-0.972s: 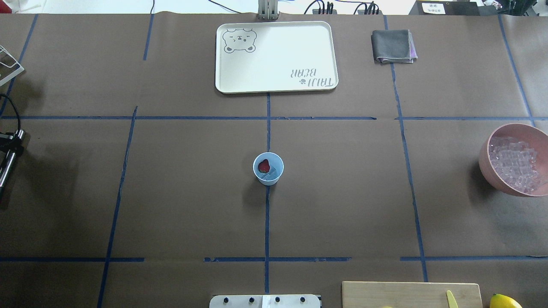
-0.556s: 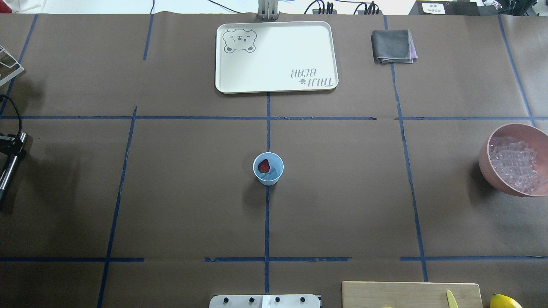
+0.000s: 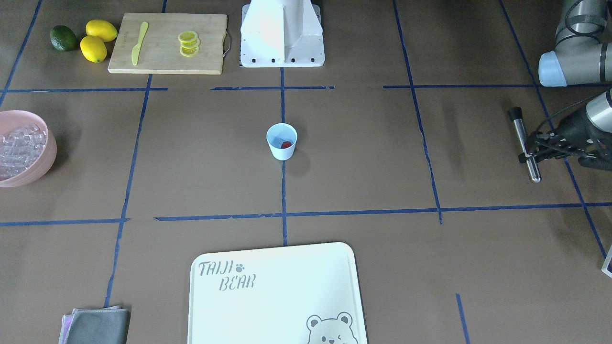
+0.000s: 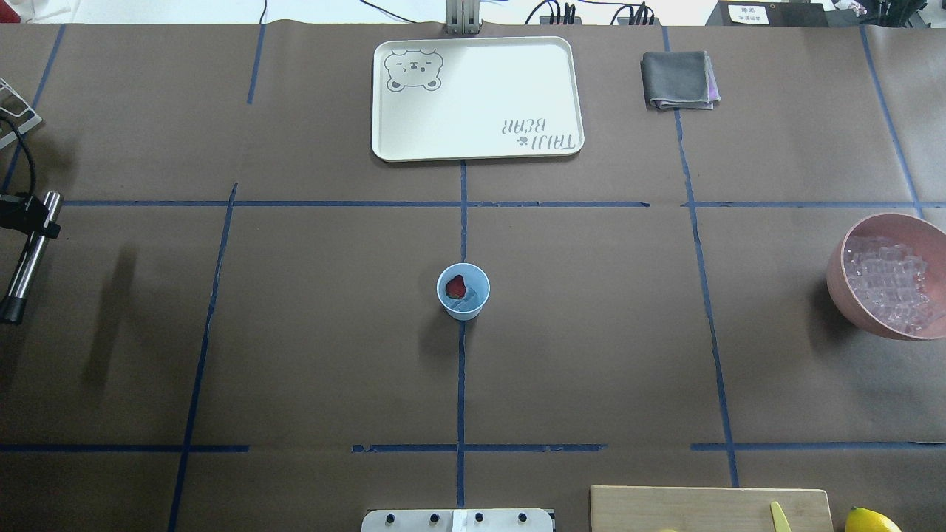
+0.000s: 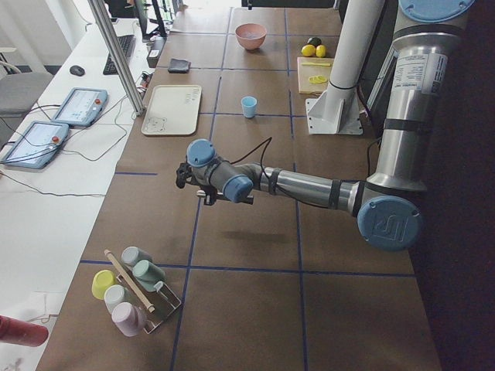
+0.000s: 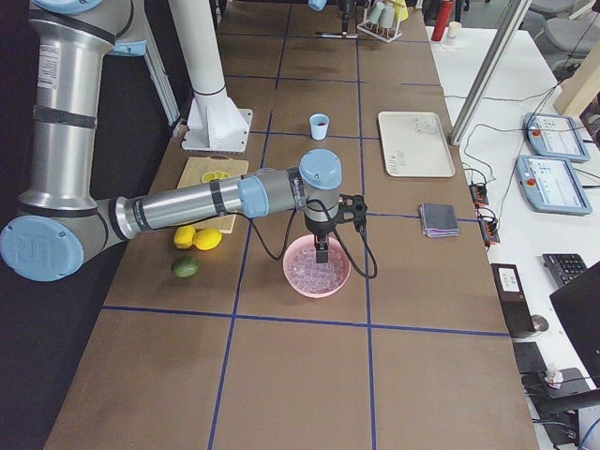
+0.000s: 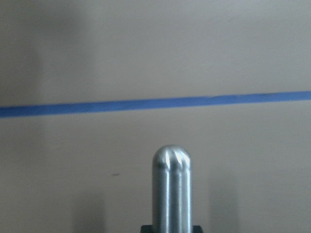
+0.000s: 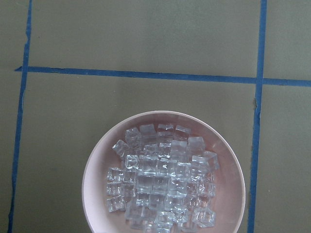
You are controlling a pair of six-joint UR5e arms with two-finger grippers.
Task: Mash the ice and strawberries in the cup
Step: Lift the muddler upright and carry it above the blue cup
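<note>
Clamping a steel rod (image 3: 520, 134) crosswise, the left gripper (image 3: 530, 149) has its fingers closed tight on the shaft, nearer the rounded end than the black-capped one. The capped end points back toward the robot. The rod hangs above the table (image 4: 332, 355), close to its left end, and its shadow lies apart from it on the brown paper. From the wrist, the rounded tip shows over bare paper with a blue tape line crossing ahead.

Well apart from that gripper, at the table's centre, the cup (image 3: 282, 151) stands upright on a tape line. The strawberry (image 4: 456, 286) lies inside it, with ice (image 4: 474, 298) beside it. Brown paper crossed by tape stretches between rod and cup.

Past the cup, by the far edge, lies a white tray (image 4: 480, 96), with a folded grey cloth (image 4: 678, 80) off to its right.

At the table's right end a pink bowl (image 8: 97, 160) holds a heap of more ice. The right gripper (image 6: 321, 251) hangs directly above it. Its fingers stand wide open.
</note>
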